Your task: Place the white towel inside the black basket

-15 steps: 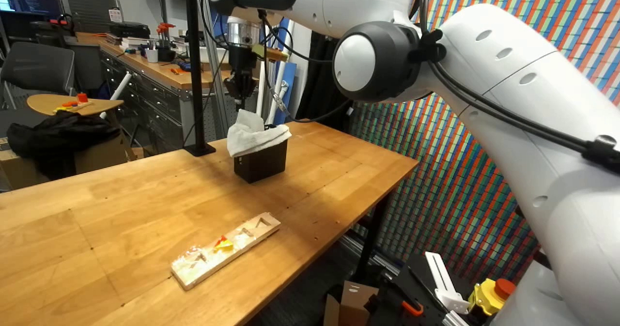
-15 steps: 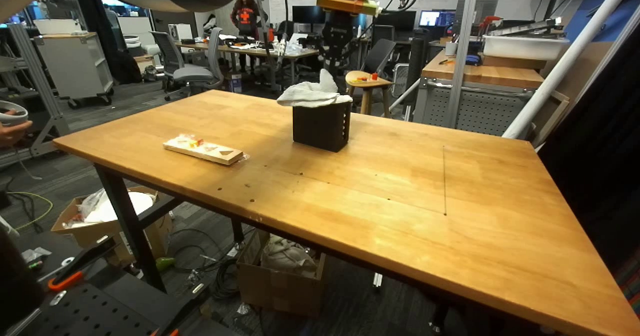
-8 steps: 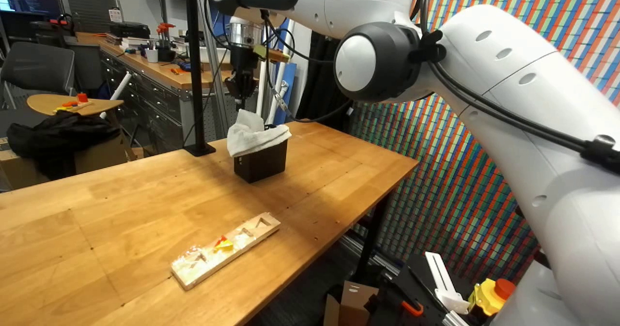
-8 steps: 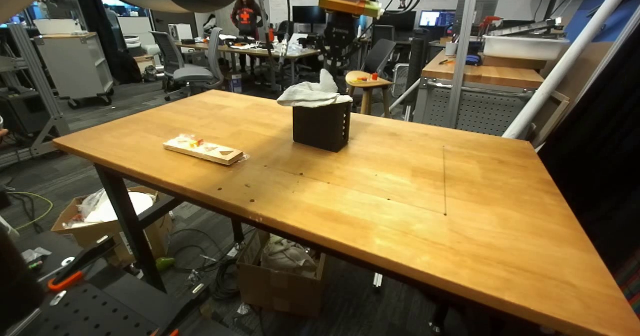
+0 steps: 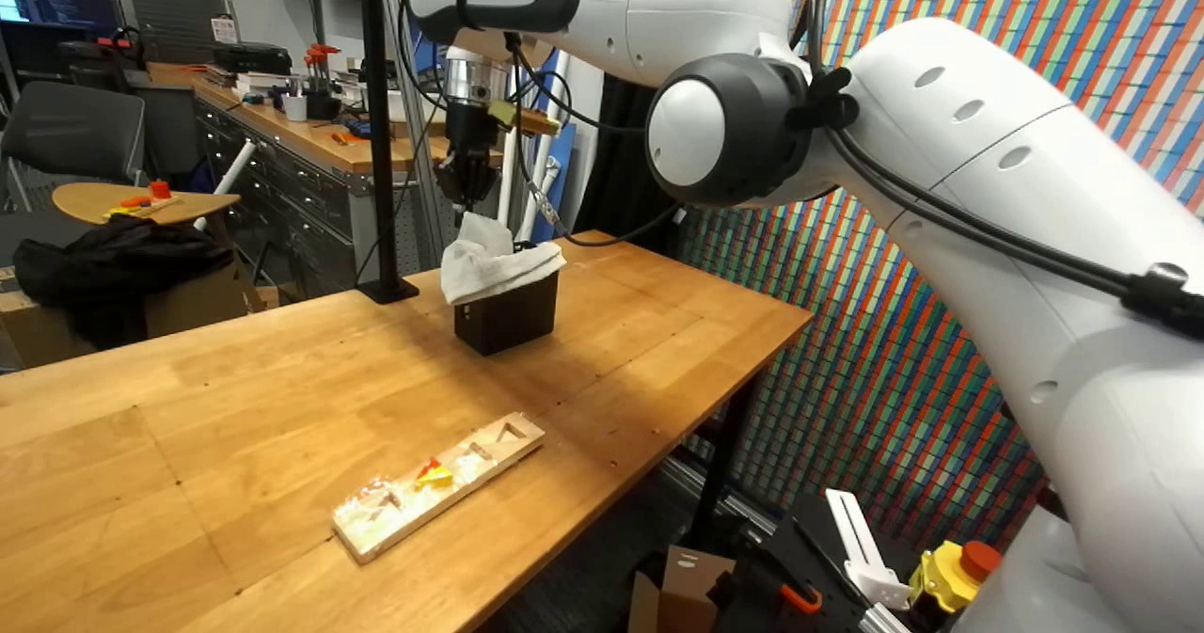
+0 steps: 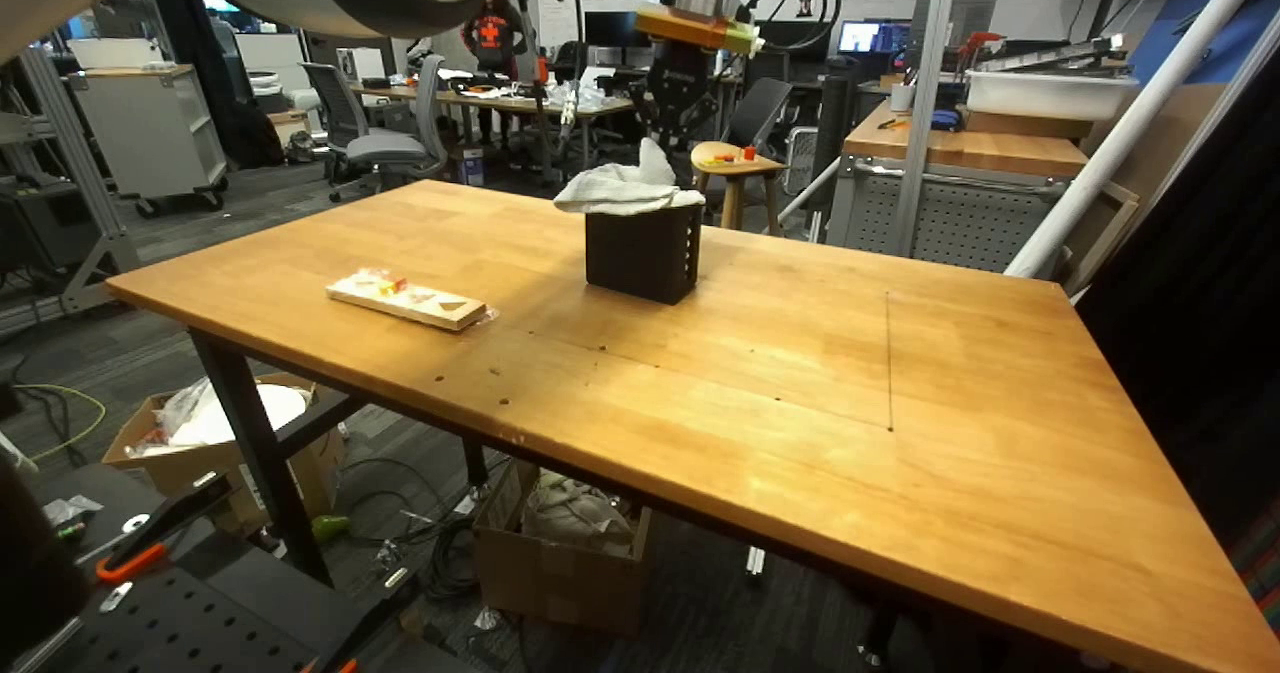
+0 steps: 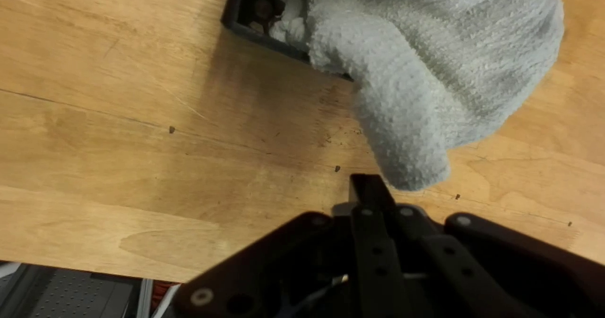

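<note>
Arm (image 5: pixel 959 144) just dipped a bit and the white towel (image 7: pixel 453 63) hasn't budged: draped over the black basket (image 6: pixel 640 256), some seemingly inside, some flopping past the edge. Pincer (image 7: pixel 371 188) looks closed on nothing, near it. Not done imo, probably needs poking in.

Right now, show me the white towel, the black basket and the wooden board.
White towel (image 7: pixel 453 58), in the wrist view: on its draped folds.
Black basket (image 6: pixel 633 256), in an exterior view: on its side wall.
Wooden board (image 5: pixel 468 467), in an exterior view: on its top face.
</note>
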